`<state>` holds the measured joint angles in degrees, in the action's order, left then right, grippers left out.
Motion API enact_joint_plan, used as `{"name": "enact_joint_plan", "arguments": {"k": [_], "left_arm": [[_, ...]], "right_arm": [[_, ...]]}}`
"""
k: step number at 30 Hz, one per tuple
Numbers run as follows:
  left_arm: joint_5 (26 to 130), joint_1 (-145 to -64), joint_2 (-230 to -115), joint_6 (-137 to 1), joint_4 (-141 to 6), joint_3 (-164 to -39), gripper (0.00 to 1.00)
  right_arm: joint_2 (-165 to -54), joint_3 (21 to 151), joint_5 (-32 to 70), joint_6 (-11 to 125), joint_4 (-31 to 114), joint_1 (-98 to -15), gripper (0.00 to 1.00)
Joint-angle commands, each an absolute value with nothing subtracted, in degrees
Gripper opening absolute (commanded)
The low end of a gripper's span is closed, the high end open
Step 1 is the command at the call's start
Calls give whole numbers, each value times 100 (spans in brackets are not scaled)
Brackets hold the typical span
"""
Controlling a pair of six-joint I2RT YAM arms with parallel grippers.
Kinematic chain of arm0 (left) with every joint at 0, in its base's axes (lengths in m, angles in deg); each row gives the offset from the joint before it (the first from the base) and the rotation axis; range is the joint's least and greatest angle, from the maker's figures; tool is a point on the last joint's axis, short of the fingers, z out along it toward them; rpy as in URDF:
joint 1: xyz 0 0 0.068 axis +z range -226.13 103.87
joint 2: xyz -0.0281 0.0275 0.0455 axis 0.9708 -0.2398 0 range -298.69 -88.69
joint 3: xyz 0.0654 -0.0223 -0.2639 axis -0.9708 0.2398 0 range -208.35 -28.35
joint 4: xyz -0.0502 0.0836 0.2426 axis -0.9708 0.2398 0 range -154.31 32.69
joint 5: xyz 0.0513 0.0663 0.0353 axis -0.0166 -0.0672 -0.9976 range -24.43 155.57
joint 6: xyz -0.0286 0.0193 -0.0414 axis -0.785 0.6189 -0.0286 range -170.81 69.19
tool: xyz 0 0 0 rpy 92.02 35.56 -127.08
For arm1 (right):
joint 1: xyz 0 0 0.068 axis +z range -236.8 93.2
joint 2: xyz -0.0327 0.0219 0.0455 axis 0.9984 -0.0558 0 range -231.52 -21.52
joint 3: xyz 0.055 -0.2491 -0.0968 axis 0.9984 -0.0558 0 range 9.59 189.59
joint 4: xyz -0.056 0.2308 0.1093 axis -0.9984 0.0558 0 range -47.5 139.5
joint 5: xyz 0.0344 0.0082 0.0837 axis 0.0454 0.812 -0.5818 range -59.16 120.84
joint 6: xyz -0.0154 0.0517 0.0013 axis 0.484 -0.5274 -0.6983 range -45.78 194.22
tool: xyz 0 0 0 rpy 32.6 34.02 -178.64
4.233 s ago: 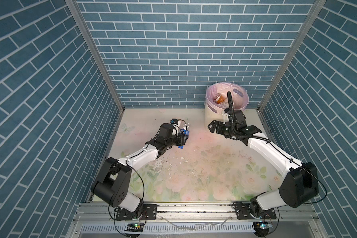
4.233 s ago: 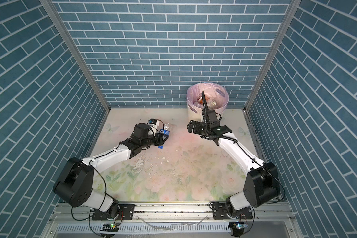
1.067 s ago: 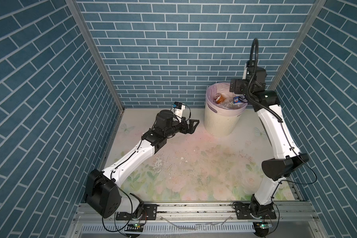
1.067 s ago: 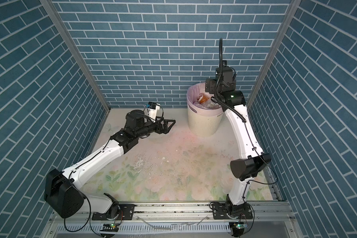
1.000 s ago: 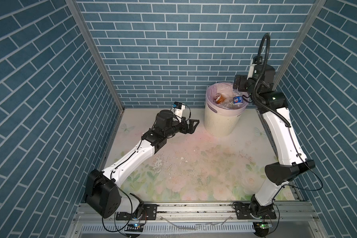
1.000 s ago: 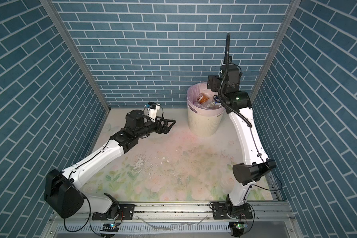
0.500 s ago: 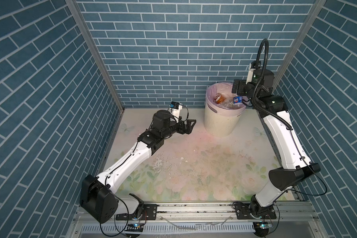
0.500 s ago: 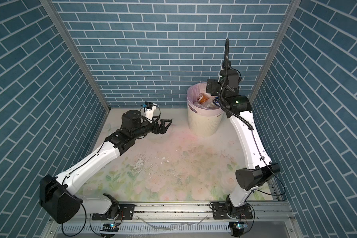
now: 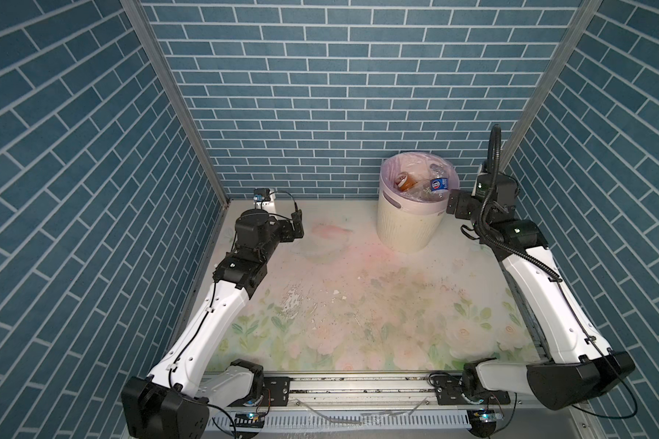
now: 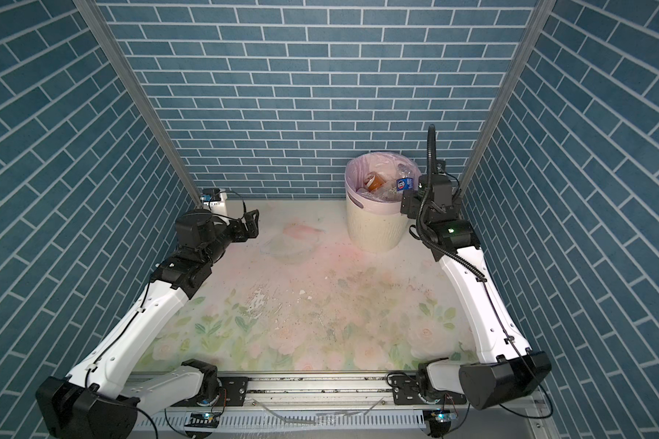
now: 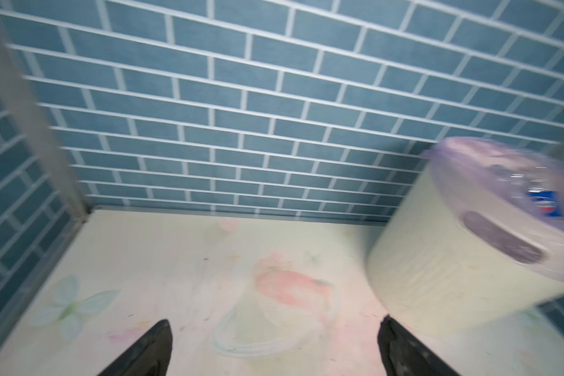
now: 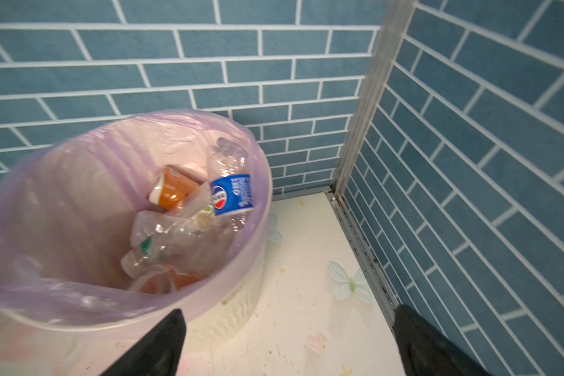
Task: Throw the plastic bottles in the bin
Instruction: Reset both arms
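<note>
Since all visible plastic bottles (image 12: pixel 171 192) (a blue-labelled bottle (image 12: pixel 232 195) uppermost) lie inside the lilac-lined cream bin (image 9: pixel 404 228) and none shows on the floral table (image 9: pixel 358 304), the task looks finished; left gripper (image 11: pixel 274 325) and right gripper (image 12: pixel 288 312) gape wide, empty.

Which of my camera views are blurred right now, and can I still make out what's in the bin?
Left wrist view: motion-smeared throughout; the bin has soft edges. Right wrist view: the bin's rim is smeared, but the blue-labelled bottle and orange-brown bottle inside read clearly. Both top views: sharp and evenly lit.
</note>
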<state>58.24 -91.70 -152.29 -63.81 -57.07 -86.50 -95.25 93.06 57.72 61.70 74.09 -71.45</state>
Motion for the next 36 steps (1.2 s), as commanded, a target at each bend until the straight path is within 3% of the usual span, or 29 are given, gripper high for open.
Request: {"name": "enact_joint_plan", "arguments": {"k": [1,7,12,21,26,31,36], "left_arm": [[4266,-9082,-15260,-6059,-5699,-8206,99],[3608,-8716,-15464,-5749,-6609,-7371,99],[3464,-8254,-15879,-5599,-7277,-6744,99],[4362,-7681,-17037,-5465,-9224,-5834,99],[5069,-7613,-17441,-5304,-9401,-6023,99],[5410,-7742,-17643,-5007,-9183,-6287,99],[5677,-7850,-17566,-4792,-9489,-6070,99]], "right_arm": [[-9361,8429,5976,5458,7218,-7433,99],[-9590,7318,5821,4803,6820,-7809,99],[-10059,6720,6365,4640,6193,-7819,99],[-10427,5609,6935,5244,4540,-7819,99],[-10534,5619,7300,5470,4253,-7845,99],[-10748,5012,7906,6652,2713,-7845,99],[-10962,4369,7892,6844,1292,-7815,99]]}}
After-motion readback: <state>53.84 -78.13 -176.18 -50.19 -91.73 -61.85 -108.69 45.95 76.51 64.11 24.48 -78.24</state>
